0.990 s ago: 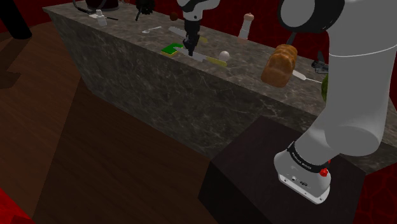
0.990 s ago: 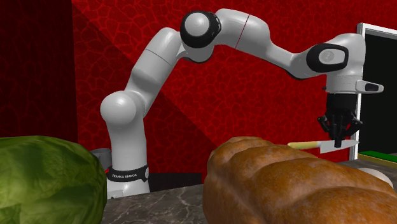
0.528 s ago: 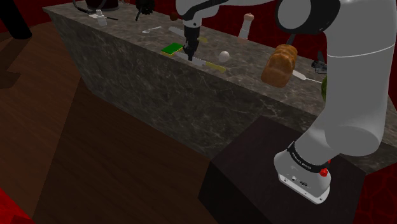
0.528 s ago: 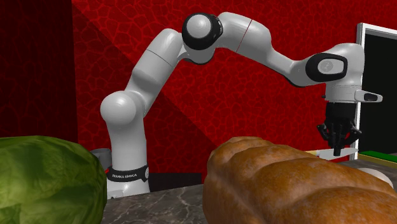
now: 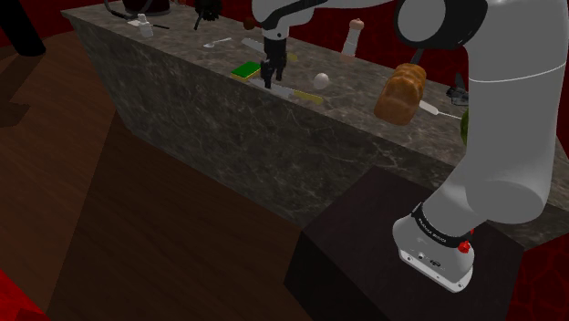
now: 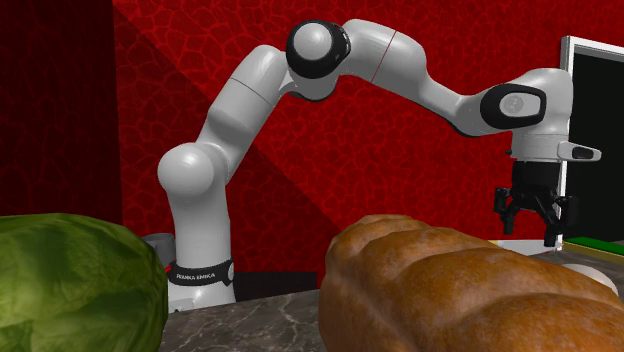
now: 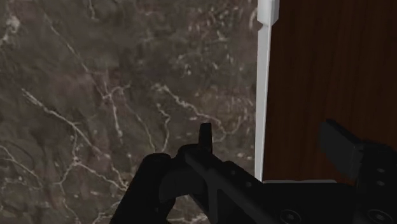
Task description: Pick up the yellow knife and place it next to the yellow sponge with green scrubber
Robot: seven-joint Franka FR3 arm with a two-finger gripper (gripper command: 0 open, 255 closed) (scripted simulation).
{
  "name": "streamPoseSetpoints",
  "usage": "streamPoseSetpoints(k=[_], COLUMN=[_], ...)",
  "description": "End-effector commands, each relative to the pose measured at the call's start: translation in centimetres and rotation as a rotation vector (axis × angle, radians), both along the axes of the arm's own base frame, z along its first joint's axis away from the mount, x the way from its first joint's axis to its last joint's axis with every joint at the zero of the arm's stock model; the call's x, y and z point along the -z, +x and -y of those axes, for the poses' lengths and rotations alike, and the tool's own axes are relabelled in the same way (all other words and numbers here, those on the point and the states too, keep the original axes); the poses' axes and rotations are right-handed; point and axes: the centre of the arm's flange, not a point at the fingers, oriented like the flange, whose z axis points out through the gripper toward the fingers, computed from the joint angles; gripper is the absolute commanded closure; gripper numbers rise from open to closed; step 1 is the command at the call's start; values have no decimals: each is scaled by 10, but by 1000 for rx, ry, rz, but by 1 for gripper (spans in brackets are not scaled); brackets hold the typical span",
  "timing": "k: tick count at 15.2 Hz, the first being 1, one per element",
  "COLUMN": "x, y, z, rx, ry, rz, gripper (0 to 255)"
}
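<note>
Grey-brown stone counter [image 5: 182, 44], shoulder view | green-and-yellow sponge [image 5: 245, 69] on top | gripper [image 5: 271, 80] just over the counter — fingers [image 7: 204, 135] spread, holding nothing | knife [image 5: 299, 92] lying flat by the counter's front edge, just beside the sponge, its handle seemingly yellow — between the fingers in the wrist view, untouched | white ball [image 5: 321, 80] | bread loaf [image 5: 402, 94]

The knife [image 7: 263, 95] runs off the wrist view's edge, its handle cut off. The near bread [image 6: 450, 290] hides the surface beneath my jaws.
</note>
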Motion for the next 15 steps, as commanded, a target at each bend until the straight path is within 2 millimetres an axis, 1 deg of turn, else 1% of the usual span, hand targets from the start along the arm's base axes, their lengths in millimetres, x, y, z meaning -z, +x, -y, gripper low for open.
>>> streamPoseSetpoints(k=[1,3,6,7,15], x=[0,0,-40,-50,-50], y=[0,0,2,3,3], z=[0,0,1,1,1], rx=[0,0,0,0,0], ry=[0,0,0,0,0], rz=[0,0,0,0,0], gripper=[0,0,0,0,0])
